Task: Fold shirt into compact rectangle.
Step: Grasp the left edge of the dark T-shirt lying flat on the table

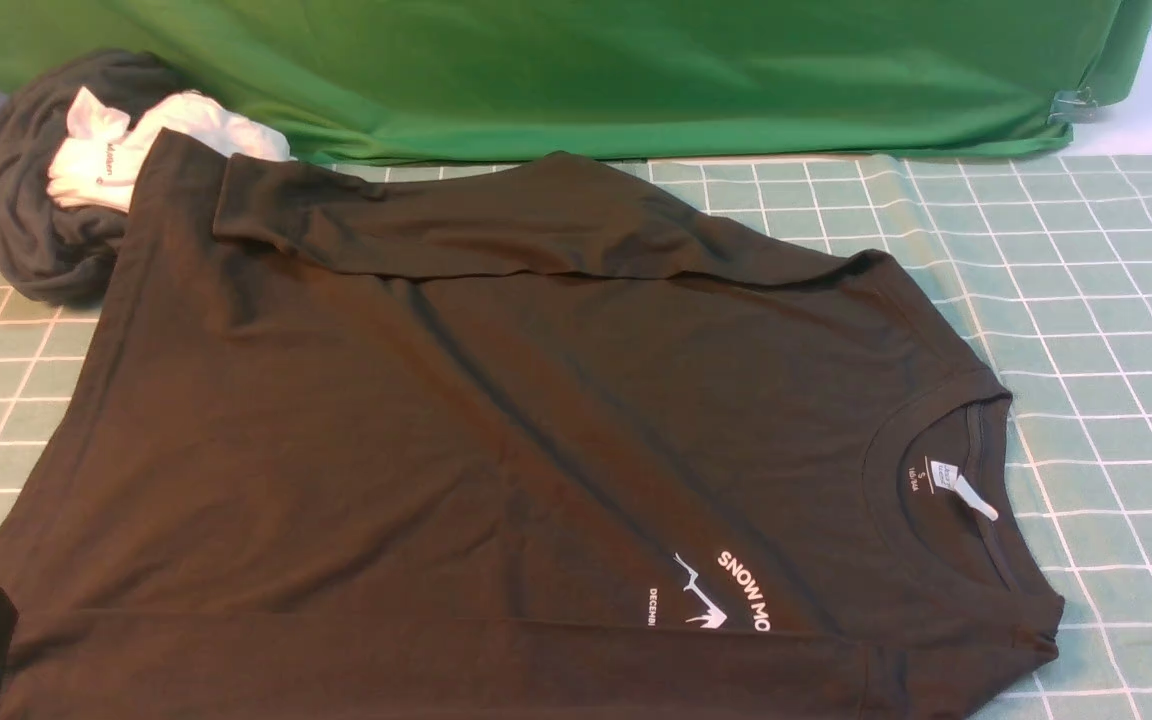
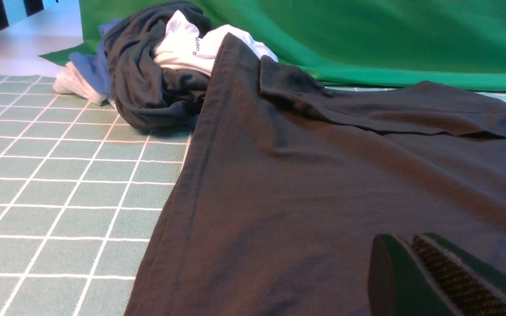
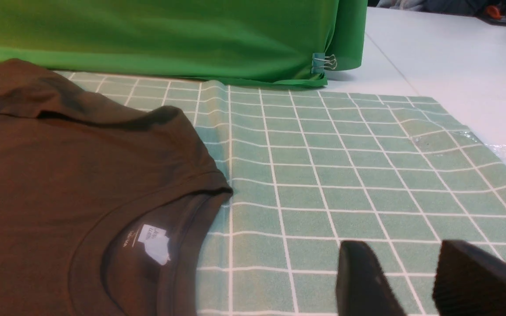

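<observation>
The black-brown shirt [image 1: 436, 400] lies flat, chest up, on the checked mat, with its collar and white neck tag [image 1: 956, 480] to the right. Its far sleeve [image 1: 496, 220] is folded back over the body, and the near sleeve lies along the front edge. The white "SNOW MO" print [image 1: 741, 590] shows near the front. Only my left gripper appears in the front view. In the left wrist view, my left gripper [image 2: 406, 239] hovers shut, holding nothing, over the shirt [image 2: 323, 184] near its hem. My right gripper [image 3: 404, 254] stands open over bare mat, beside the collar [image 3: 156, 219].
A heap of a dark grey garment [image 1: 36, 200] and a white garment [image 1: 136, 140] sits at the back left, touching the shirt's hem corner. A green cloth [image 1: 586, 70] hangs along the back, clipped [image 1: 1071, 105] at the right. The checked mat [image 1: 1086, 300] extends right onto a white table [image 3: 455, 57].
</observation>
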Available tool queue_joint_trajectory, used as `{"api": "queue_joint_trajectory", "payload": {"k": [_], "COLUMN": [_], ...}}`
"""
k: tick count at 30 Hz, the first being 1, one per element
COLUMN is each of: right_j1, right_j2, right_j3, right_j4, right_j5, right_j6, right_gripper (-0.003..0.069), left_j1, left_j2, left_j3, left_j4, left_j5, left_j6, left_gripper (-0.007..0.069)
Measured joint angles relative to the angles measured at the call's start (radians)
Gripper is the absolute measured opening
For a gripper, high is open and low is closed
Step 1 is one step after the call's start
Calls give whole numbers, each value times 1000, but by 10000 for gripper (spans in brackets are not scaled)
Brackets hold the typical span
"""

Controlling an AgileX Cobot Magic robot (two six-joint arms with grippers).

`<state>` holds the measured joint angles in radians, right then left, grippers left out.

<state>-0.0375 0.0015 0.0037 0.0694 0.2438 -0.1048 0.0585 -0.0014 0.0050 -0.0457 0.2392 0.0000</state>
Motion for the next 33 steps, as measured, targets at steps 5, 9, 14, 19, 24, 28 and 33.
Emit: {"api": "queue_joint_trajectory", "payload": {"k": [5, 9, 14, 19, 24, 28, 33], "right_j1": [0, 0, 0, 0, 0, 0, 0], "right_j2": [0, 0, 0, 0, 0, 0, 0], "right_j3": [0, 0, 0, 0, 0, 0, 0], "right_j4": [0, 0, 0, 0, 0, 0, 0], "right_j5": [0, 0, 0, 0, 0, 0, 0], "right_j6": [0, 0, 0, 0, 0, 0, 0], "right_gripper": [244, 244, 244, 244, 244, 244, 244], "left_j1": [0, 0, 0, 0, 0, 0, 0], "left_j2": [0, 0, 0, 0, 0, 0, 0], "left_j3": [0, 0, 0, 0, 0, 0, 0], "left_j4": [0, 0, 5, 67, -61, -328, -379], "left_j5": [0, 0, 0, -32, -164, -300, -380], "left_j6": [0, 0, 0, 11, 0, -128, -187], "left_gripper": [14, 14, 14, 14, 14, 14, 14]}}
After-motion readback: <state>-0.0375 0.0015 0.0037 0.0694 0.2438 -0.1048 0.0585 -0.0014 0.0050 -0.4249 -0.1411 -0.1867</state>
